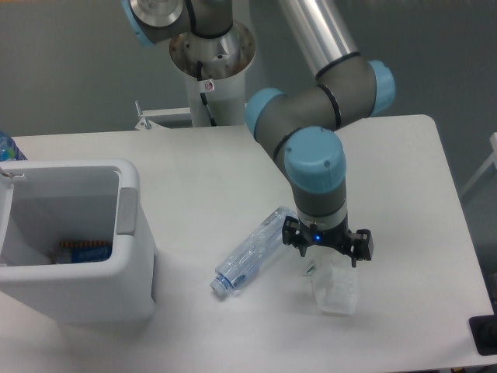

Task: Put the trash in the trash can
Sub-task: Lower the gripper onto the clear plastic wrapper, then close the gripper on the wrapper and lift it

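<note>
A clear crushed plastic bottle lies on its side on the white table, cap end toward the front left. To its right lies a flat crinkled clear wrapper. My gripper hangs well above the wrapper's upper end, its fingers spread open, nothing held; the fingertips are partly hidden by the gripper body. The white trash can stands at the left edge, with a grey tab on its right wall.
Something blue and orange lies at the bottom of the can. The robot's base column rises at the back of the table. A dark object sits at the front right corner.
</note>
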